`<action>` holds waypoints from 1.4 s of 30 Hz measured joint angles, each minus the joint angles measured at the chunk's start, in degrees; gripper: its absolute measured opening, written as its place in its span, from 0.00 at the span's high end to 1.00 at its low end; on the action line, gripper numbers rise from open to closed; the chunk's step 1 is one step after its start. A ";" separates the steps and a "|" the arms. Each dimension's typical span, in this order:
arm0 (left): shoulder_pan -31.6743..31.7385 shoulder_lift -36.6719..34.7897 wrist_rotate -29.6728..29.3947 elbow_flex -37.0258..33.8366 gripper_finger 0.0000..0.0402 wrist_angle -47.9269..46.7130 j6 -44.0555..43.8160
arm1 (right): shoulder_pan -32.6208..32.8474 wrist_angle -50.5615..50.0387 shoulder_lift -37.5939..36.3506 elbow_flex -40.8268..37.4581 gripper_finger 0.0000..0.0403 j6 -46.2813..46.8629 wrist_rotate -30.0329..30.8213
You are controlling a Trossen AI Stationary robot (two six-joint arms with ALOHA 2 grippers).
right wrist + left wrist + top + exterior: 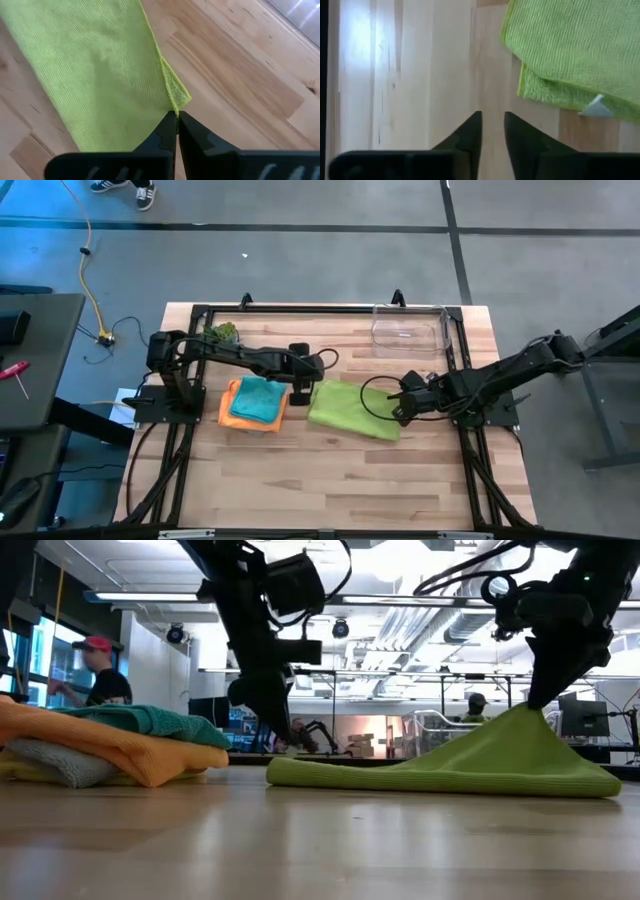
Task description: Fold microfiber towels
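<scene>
Pinching the lime towel's corner, the right pincer should let it go, while the left pincer, slightly spread and empty, moves beside it.

From overhead we looked straight down on the whole table. A second camera sat at tabletop level, facing the room. Both wrist cameras looked closely down at the wood, sharing the lime green towel with every view.
</scene>
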 joint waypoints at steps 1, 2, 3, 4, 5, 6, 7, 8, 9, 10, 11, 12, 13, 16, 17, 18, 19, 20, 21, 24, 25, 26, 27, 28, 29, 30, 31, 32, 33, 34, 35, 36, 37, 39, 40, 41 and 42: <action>0.00 -0.19 -0.05 0.15 0.80 -0.69 -0.11 | 0.00 0.01 0.02 0.00 1.00 -0.02 0.01; 0.07 -0.79 -0.03 0.26 0.76 -1.98 -0.10 | 0.00 0.07 0.01 0.00 1.00 -0.02 0.09; 0.13 -1.44 -0.05 0.50 0.73 -2.98 0.08 | 0.00 0.15 -0.01 0.00 1.00 0.03 0.26; 0.15 -2.16 -0.02 0.85 0.70 -2.97 0.42 | 0.00 0.09 0.01 0.00 1.00 0.23 0.79; 0.20 -3.18 -0.01 0.94 0.67 -3.01 0.72 | 0.00 0.07 0.00 0.00 1.00 0.32 1.38; 0.31 -4.42 -0.01 0.93 0.64 -3.73 0.76 | -0.02 0.08 -0.01 0.00 1.00 0.46 1.64; 0.46 -5.79 0.03 0.92 0.61 -4.02 0.34 | -0.02 0.09 0.01 0.00 1.00 0.48 1.83; 0.56 -7.24 0.40 0.92 0.59 -3.69 -0.87 | -0.02 0.10 0.02 0.00 1.00 0.49 2.05; 0.71 -8.83 1.13 0.92 0.57 -3.68 -2.69 | -0.02 0.23 0.01 0.00 1.00 0.59 2.06; 0.88 -10.53 1.72 0.90 0.55 -3.61 -4.75 | -0.02 0.43 0.00 0.00 1.00 0.73 1.99; 0.95 -12.24 2.33 0.79 0.53 -3.00 -6.67 | -0.02 0.55 0.02 0.00 0.99 0.93 1.84; 0.98 -13.90 2.70 0.30 0.52 -1.73 -8.52 | -0.02 0.59 0.02 0.00 0.97 1.35 1.59; 0.83 -15.73 3.08 -0.57 0.51 -0.24 -10.39 | -0.02 0.70 0.02 0.00 0.95 2.03 1.53; -0.08 -20.96 3.71 -4.14 0.50 6.25 -14.85 | -0.02 0.79 0.02 0.00 0.84 3.58 1.49; -0.49 -22.78 4.40 -5.76 0.50 8.80 -16.18 | -0.02 0.81 0.02 0.00 0.78 3.73 1.49; -1.14 -24.59 5.14 -7.41 0.50 10.89 -17.65 | -0.02 0.79 0.02 0.01 0.73 3.72 1.56; -1.87 -26.24 5.98 -9.11 0.50 13.88 -18.94 | -0.02 0.81 0.02 0.03 0.68 3.69 1.84; -2.65 -27.73 6.96 -11.00 0.50 17.49 -19.97 | -0.02 0.83 0.01 0.04 0.63 3.62 2.22; -3.50 -29.14 7.47 -13.00 0.50 20.70 -20.66 | -0.02 0.94 -0.01 0.04 0.58 3.44 2.43; -6.30 -32.12 8.03 -18.60 0.50 30.46 -21.75 | -0.02 1.02 -0.01 0.04 0.47 3.40 2.39; -7.07 -32.77 8.04 -20.19 0.50 32.74 -22.23 | -0.02 1.03 -0.01 0.04 0.45 3.39 2.08; -7.89 -33.26 8.05 -21.61 0.50 35.17 -22.37 | -0.02 1.04 -0.01 0.04 0.43 3.36 1.91; -8.67 -33.59 8.04 -22.86 0.50 37.49 -22.64 | 0.00 1.06 -0.01 0.04 0.42 3.42 1.70; -9.32 -33.73 8.02 -23.85 0.50 39.38 -22.76 | 0.02 1.16 -0.01 0.04 0.41 3.50 1.46; -9.86 -33.73 8.02 -24.55 0.50 40.73 -22.80 | 0.02 1.23 -0.01 0.04 0.41 3.61 1.29; -10.37 -33.73 8.04 -25.09 0.50 41.46 -22.85 | 0.02 1.22 -0.01 0.06 0.40 3.59 0.96; -10.77 -33.72 8.04 -25.46 0.50 42.08 -22.87 | 0.02 1.26 -0.01 0.07 0.40 3.29 0.40; -11.12 -33.70 8.05 -25.72 0.50 42.82 -22.89 | 0.02 1.36 -0.02 0.07 0.40 2.63 -0.04; -11.51 -33.70 8.27 -25.93 0.50 43.55 -22.89 | 0.02 1.36 -0.14 0.07 0.40 1.92 -0.29; -11.81 -33.70 8.59 -26.01 0.50 43.82 -22.87 | 0.02 1.37 -0.25 0.12 0.40 1.15 -0.48; -12.09 -33.70 8.87 -26.04 0.50 43.79 -22.85 | 0.02 1.27 -0.25 0.35 0.40 0.57 -0.35; -12.43 -33.70 8.93 -26.06 0.50 43.75 -22.83 | 0.02 1.16 -0.39 0.68 0.40 -0.09 0.11; -12.67 -33.70 8.94 -26.08 0.50 43.75 -22.82 | 0.02 1.11 -0.57 1.15 0.40 -1.06 0.80; -12.94 -33.70 8.96 -26.08 0.50 43.65 -22.69 | 0.02 1.14 -0.95 2.45 0.40 -2.91 3.12; -12.94 -33.70 8.98 -26.08 0.50 43.50 -22.70 | 0.02 0.96 -1.22 3.17 0.40 -3.91 4.34; -12.94 -33.70 8.94 -26.08 0.50 43.36 -22.76 | 0.02 0.99 -1.52 3.93 0.40 -4.31 5.56; -12.90 -33.70 8.92 -26.08 0.50 43.05 -22.82 | 0.02 1.01 -1.83 4.69 0.40 -4.73 6.72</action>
